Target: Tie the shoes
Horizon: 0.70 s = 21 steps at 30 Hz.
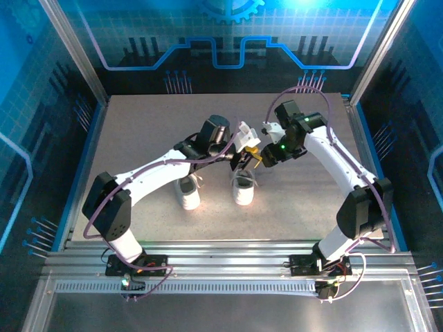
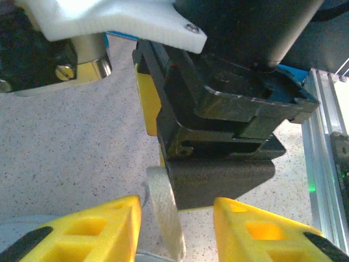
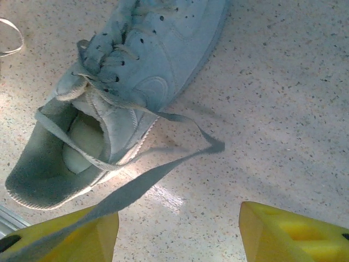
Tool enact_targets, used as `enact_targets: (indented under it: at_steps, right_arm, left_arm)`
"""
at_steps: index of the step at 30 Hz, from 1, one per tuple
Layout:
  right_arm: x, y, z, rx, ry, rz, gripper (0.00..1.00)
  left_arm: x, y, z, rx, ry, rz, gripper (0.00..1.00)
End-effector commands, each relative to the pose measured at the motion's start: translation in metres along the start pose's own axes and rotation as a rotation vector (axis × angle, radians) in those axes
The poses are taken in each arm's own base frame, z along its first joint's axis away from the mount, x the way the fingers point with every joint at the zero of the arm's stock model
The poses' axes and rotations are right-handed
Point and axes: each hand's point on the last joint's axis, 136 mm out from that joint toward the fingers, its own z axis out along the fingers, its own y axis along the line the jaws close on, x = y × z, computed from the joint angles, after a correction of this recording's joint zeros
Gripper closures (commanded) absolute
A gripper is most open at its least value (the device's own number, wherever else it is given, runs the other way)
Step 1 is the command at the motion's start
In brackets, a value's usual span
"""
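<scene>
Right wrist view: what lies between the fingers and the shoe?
In that view, bare speckled table crossed by one flat lace running from the shoe out and back onto one of the yellow fingers.

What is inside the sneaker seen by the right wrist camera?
Inside the sneaker, the pale insole shows at the heel end, with one lace strand crossing over the opening. Toward the toe, the inside is covered by the laced upper and cannot be seen.

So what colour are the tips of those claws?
Yellow. The left claw fingertips show it best in the left wrist view.
</scene>
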Motion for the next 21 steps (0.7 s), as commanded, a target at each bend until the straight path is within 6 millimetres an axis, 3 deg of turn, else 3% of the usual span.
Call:
enact_targets:
  at_steps: [1, 2, 5, 10, 16, 17, 18, 21]
  right_arm:
    - [0.002, 0.013, -0.005, -0.04, -0.014, -0.022, 0.4]
    - [0.002, 0.015, -0.005, -0.043, -0.015, -0.029, 0.4]
    - [0.005, 0.01, -0.008, -0.015, -0.017, -0.038, 0.4]
    - [0.034, -0.014, -0.007, 0.052, 0.032, 0.037, 0.39]
    - [0.062, -0.026, -0.01, 0.062, -0.013, 0.179, 0.39]
    - [0.065, -0.027, -0.011, 0.063, -0.024, 0.19, 0.38]
    - [0.068, -0.026, -0.012, 0.067, -0.029, 0.196, 0.38]
    - [0.077, -0.025, -0.011, 0.084, -0.03, 0.188, 0.39]
  left_arm:
    - [-0.012, 0.004, 0.005, -0.005, -0.032, 0.002, 0.59]
    - [-0.01, 0.004, 0.007, 0.001, -0.027, 0.001, 0.66]
    - [-0.008, 0.008, 0.007, -0.015, -0.015, 0.0, 1.0]
    - [-0.01, 0.03, 0.004, -0.094, -0.015, -0.049, 1.0]
    - [-0.015, 0.034, 0.027, -0.072, 0.0, -0.077, 1.0]
    - [-0.014, 0.034, 0.032, -0.069, 0.007, -0.078, 0.94]
    - [-0.014, 0.034, 0.036, -0.068, 0.012, -0.08, 0.77]
    - [-0.013, 0.04, 0.035, -0.096, 0.016, -0.097, 0.5]
